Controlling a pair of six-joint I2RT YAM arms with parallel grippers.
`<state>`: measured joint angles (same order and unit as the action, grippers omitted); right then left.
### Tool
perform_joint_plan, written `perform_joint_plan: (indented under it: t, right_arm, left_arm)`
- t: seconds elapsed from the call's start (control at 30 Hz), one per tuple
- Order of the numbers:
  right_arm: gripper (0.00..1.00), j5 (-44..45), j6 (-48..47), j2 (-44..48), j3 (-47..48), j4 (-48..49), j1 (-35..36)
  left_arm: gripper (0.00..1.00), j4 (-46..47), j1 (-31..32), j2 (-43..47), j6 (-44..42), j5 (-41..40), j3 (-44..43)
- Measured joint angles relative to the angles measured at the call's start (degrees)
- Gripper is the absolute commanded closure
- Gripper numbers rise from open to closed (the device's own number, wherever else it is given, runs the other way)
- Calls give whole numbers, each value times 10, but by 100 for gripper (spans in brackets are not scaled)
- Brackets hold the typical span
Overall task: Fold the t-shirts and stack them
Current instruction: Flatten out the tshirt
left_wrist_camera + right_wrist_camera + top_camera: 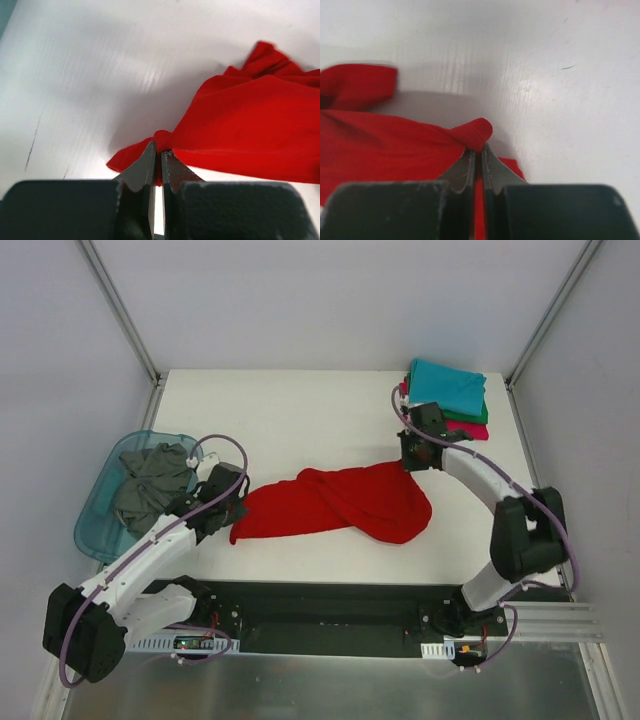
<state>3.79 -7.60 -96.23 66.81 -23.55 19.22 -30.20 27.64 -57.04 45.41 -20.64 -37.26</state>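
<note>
A bright red t-shirt [340, 502] lies bunched across the middle of the white table. My left gripper [232, 512] is shut on its left end; in the left wrist view the gripper [160, 149] pinches a fold of the red t-shirt [250, 130]. My right gripper [405, 462] is shut on the cloth's upper right corner; the right wrist view has the gripper [478, 146] clamping a rolled edge of the red t-shirt [380, 145]. Folded teal, green and magenta t-shirts [447, 395] are stacked at the back right. A dark grey t-shirt [152, 487] lies crumpled in the tub.
A translucent blue plastic tub [97, 510] sits at the table's left edge, beside the left arm. Metal frame posts rise at both back corners. The folded stack lies just behind the right arm's wrist.
</note>
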Motion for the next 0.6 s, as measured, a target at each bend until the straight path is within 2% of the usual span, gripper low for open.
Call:
perform_joint_plan:
  t: [0.1,0.3,0.47,0.5,0.6]
  right_arm:
    - [99,4,-10,89,-1,-11,0]
    - [99,16,-37,282,12,-47,1]
    - [99,17,-41,402,92,-94,1]
    - [99,13,-36,441,139,-105,1]
    - [99,3,-27,476,189,-118,1]
  left_arm:
    - [100,-11,0,16,1,-1,-38]
    - [100,-24,0,66,-4,-25,-174]
    - [100,-36,0,141,-33,-49,-276]
    - [100,-35,0,164,-45,-52,-322]
    - [100,-41,0,185,-56,-49,-364]
